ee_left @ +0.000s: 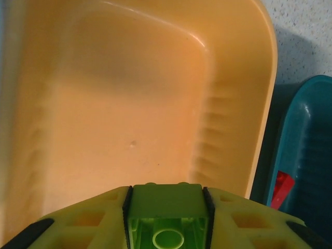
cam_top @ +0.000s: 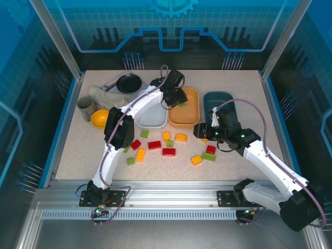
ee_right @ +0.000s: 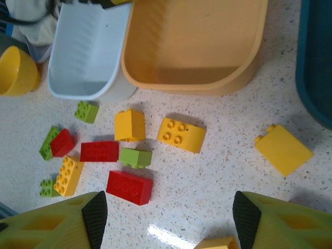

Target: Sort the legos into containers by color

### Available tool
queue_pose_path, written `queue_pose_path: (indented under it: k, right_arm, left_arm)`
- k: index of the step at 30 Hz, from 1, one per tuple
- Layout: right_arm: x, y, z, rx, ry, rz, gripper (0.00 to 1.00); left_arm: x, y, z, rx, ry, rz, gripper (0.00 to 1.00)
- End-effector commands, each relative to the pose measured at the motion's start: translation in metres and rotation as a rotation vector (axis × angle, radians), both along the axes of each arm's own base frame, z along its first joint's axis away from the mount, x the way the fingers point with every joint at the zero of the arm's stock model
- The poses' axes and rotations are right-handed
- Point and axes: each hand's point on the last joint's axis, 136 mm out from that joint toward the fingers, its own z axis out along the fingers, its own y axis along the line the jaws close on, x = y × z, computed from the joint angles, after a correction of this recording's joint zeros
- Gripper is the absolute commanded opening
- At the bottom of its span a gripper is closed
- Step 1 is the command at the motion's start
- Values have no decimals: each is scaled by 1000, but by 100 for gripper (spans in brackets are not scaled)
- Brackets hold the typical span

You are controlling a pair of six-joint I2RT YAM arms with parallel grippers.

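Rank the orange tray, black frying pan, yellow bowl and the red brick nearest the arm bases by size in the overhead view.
1. orange tray
2. black frying pan and yellow bowl: near alike, the pan perhaps slightly wider, so unranked
3. red brick

In the left wrist view the green brick (ee_left: 166, 220) runs off the bottom edge; the teal tray (ee_left: 306, 150) is cut at the right, its rim hiding part of a red piece (ee_left: 283, 187); bottom centre of the right wrist view, a yellow brick (ee_right: 217, 243) is clipped.
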Motion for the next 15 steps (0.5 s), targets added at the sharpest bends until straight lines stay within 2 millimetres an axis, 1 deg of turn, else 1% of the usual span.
queue_pose_path:
  k: [1, 3, 4, 5, 7, 10, 11, 12, 14, 15]
  right_arm:
    - [4, -7, 5, 22, -5, -49, 68]
    - [3, -11, 3, 8, 8, -53, 68]
    - [2, -12, 2, 2, 11, -52, 68]
    - [1, -14, 2, -4, 16, -54, 68]
    - [0, -16, 3, -13, 12, -47, 68]
    - [-2, -18, 4, -36, 10, -32, 69]
    - [-2, -17, 6, -43, 9, -18, 69]
    - [-3, -16, 6, -49, 9, -1, 69]
    - [-4, -10, 8, -66, -7, 57, 68]
    - [-5, -6, 10, -74, -19, 88, 68]
  left_arm:
    - [-6, -10, -13, 7, 47, -55, 39]
    - [-7, -11, -19, 9, 63, -55, 45]
    - [-7, -11, -19, 7, 66, -55, 49]
    - [-8, -12, -16, 6, 62, -60, 55]
    - [-8, -12, -2, 3, 39, -62, 66]
    - [-14, -4, 32, 15, -7, -56, 73]
    - [-19, 3, 43, 27, -19, -43, 74]
    - [-27, 12, 49, 45, -12, -19, 75]
    - [-53, 39, 59, 86, 27, 59, 74]
    - [-69, 55, 58, 112, 62, 110, 75]
